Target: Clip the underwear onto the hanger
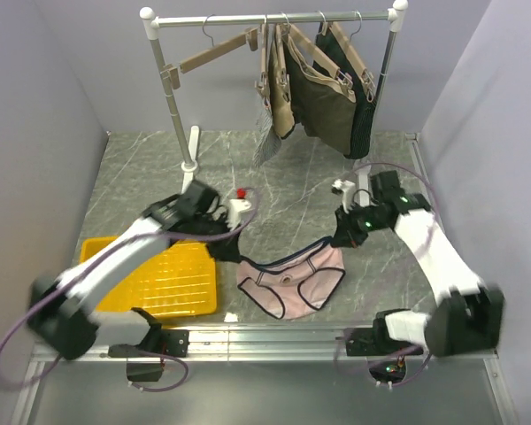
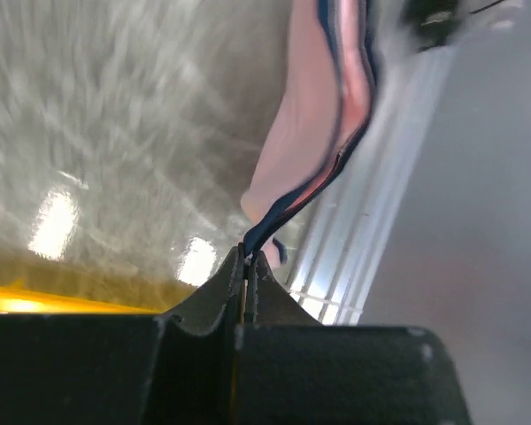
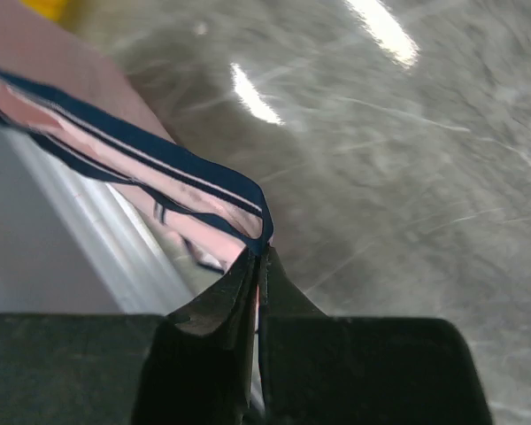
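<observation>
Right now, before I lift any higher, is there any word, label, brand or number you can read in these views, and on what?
No readable text in any view.
underwear: tiny round mark at the front, too small to read.
yellow tray: no print visible.
hanging garments: no legible tag.
Both wrist views: only edging and blurred table, no lettering.

Pink navy-edged underwear (image 1: 294,282) — waistband hanging slack, body sagging, tan hanger (image 1: 219,50) hooked up behind, tilted
</observation>
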{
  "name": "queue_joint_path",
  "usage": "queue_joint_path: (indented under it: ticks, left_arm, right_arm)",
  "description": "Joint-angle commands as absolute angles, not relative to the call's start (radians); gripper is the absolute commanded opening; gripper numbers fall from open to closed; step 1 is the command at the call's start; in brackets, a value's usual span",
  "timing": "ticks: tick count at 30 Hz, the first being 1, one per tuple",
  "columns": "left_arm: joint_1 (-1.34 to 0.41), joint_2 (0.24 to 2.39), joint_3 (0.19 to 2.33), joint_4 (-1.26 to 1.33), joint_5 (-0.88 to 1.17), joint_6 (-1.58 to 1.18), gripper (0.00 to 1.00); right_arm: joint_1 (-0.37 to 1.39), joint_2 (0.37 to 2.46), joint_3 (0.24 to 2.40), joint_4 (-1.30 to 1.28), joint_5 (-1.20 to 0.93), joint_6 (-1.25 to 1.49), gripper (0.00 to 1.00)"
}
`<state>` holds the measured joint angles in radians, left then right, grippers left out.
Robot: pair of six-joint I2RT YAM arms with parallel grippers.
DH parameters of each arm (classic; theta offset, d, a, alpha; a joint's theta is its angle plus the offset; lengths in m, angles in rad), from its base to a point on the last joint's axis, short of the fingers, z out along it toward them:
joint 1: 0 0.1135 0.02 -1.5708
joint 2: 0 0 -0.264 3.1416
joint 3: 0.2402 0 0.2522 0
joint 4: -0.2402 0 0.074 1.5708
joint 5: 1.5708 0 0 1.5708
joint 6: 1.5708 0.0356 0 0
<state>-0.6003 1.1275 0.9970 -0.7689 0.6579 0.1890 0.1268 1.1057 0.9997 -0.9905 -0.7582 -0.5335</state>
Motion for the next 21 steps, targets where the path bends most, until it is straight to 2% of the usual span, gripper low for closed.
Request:
queue_joint_path:
  ticks: [1, 4, 8, 12, 13, 15, 17, 18, 20, 21]
  left_arm:
    - [-0.600, 1.377, 1.070, -0.709, 0.523, 0.054, 0.00]
    - [-0.581, 1.505, 1.132, -0.623, 0.459, 0.020, 0.03]
    - [-0.537, 1.652, 1.212, -0.569, 0.339, 0.009, 0.04]
    - [-0.463, 1.782, 1.275, -0.516, 0.305, -0.058, 0.06]
    - [-0.454, 1.798, 1.284, -0.511, 0.296, -0.067, 0.11]
    - [-0.436, 1.833, 1.301, -0.509, 0.320, -0.075, 0.21]
    - [-0.430, 1.836, 1.302, -0.525, 0.365, -0.075, 0.39]
    - [-0.430, 1.823, 1.295, -0.532, 0.376, -0.068, 0.42]
    - [-0.430, 1.792, 1.275, -0.532, 0.390, -0.045, 0.64]
    - [-0.430, 1.748, 1.250, -0.523, 0.382, -0.028, 0.66]
  right_arm:
    - [0.140, 1.305, 1.000, -0.739, -0.638, -0.388, 0.00]
    - [0.141, 1.474, 1.054, -0.652, -0.611, -0.328, 0.00]
    - [0.138, 1.600, 1.112, -0.578, -0.531, -0.287, 0.00]
    - [0.138, 1.701, 1.152, -0.516, -0.451, -0.209, 0.02]
    - [0.140, 1.739, 1.166, -0.515, -0.440, -0.195, 0.06]
    - [0.138, 1.762, 1.207, -0.526, -0.393, -0.164, 0.20]
    - [0.140, 1.769, 1.233, -0.558, -0.361, -0.173, 0.33]
    - [0.140, 1.763, 1.239, -0.571, -0.357, -0.195, 0.37]
    - [0.144, 1.724, 1.243, -0.620, -0.362, -0.236, 0.38]
    - [0.149, 1.703, 1.235, -0.644, -0.367, -0.279, 0.37]
